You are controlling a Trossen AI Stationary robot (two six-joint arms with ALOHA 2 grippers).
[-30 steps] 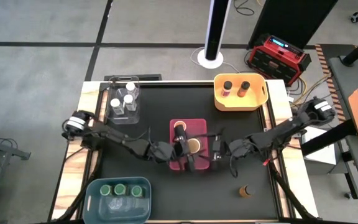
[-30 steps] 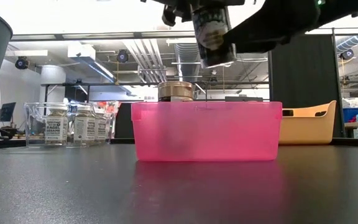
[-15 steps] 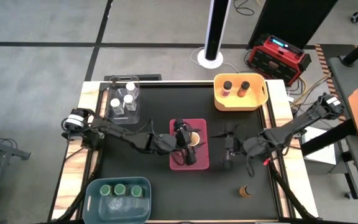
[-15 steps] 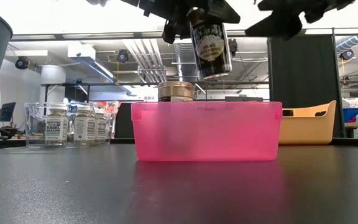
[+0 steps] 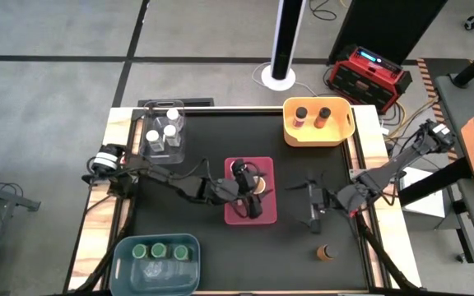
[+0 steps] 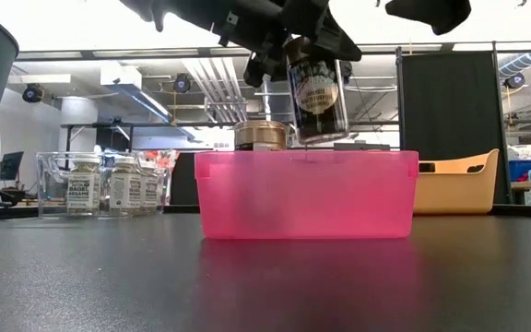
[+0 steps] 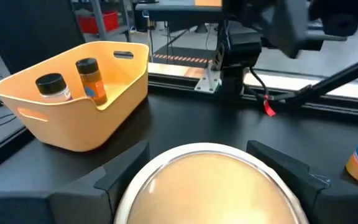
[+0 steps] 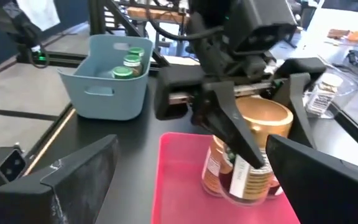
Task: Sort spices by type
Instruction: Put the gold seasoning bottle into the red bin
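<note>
Pink bin – left gripper grips jar above it

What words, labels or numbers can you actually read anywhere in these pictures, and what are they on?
None reads clearly.
Jar held by the left pincer over the pink bin: printed label, too blurred to quote.
Jars in the clear bin: white labels with dark print, too small to read.
Jar in the pink bin, right wrist view: label text blurred.
Red box off the table: small lit panel, unreadable.
The right pincer carries no text.
</note>
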